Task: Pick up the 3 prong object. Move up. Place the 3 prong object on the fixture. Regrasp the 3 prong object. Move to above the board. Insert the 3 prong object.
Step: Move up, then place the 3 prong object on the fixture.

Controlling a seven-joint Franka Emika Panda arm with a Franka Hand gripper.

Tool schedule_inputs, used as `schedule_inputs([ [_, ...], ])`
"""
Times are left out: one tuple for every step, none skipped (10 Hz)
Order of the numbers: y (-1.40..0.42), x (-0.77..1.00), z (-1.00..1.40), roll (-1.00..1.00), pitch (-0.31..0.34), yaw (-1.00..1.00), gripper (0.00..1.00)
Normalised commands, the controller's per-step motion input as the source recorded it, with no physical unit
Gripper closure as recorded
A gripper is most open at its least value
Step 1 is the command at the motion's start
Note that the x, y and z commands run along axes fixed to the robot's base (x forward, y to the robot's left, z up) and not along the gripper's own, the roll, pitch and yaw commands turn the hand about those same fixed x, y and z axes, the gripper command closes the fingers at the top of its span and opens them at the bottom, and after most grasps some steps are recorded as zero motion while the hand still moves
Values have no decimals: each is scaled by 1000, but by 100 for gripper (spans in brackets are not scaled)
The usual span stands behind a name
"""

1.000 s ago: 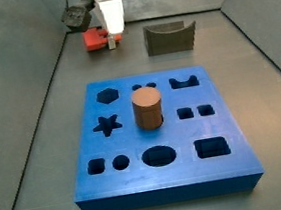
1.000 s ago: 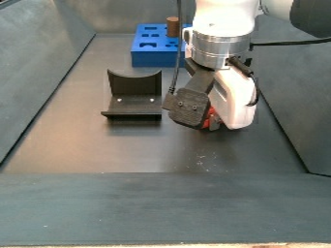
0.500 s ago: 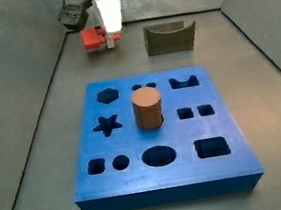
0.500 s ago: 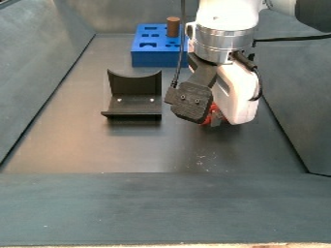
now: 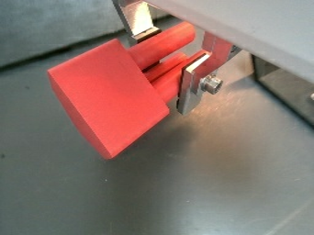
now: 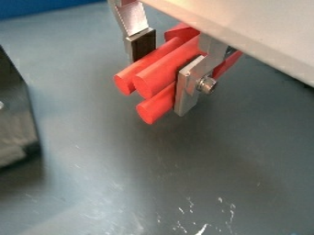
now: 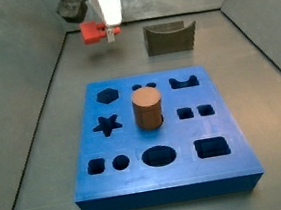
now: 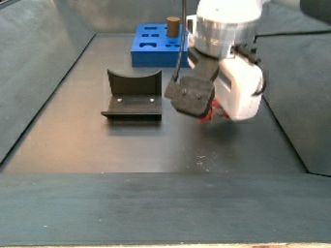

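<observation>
The 3 prong object (image 5: 108,99) is a red-orange block with round prongs (image 6: 150,81). My gripper (image 5: 166,50) is shut on it, with the silver fingers (image 6: 190,84) clamping the prongs from both sides. In both side views the gripper (image 7: 103,29) holds the object (image 7: 93,32) in the air above the dark floor. From the opposite side the gripper (image 8: 207,107) and wrist hide most of the object (image 8: 214,112). The fixture (image 7: 169,37) stands beside the gripper, a short gap away. The blue board (image 7: 162,134) lies farther off.
A brown cylinder (image 7: 148,109) stands upright in the board. The board (image 8: 155,46) and cylinder (image 8: 169,21) sit behind the fixture (image 8: 132,94), whose edge also shows in a wrist view as the fixture (image 6: 13,119). Grey walls enclose the floor.
The gripper has risen straight up with the 3 prong object in it, lifting it off the floor. Nothing else moved.
</observation>
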Motion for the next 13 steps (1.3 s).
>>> schedule_inputs([
  [-16,13,559,27,63,-26,100],
  [-4,-3,437,47,83,-24,100],
  [-1,-9,319,67,94,-22,100],
  [0,0,1000,0,0,0,100],
  [0,-2,1000,18,2,9,100],
  [0,-14,1000,43,23,6,100],
  [2,-19,1000,60,43,3,100],
  [0,-24,1000,80,69,4,100],
  [-2,-26,1000,91,84,11,100],
  [-2,-27,1000,101,91,15,100],
  [-4,-29,1000,114,96,20,100],
  [-6,-30,971,112,98,23,100],
  [-3,-24,812,93,92,16,100],
])
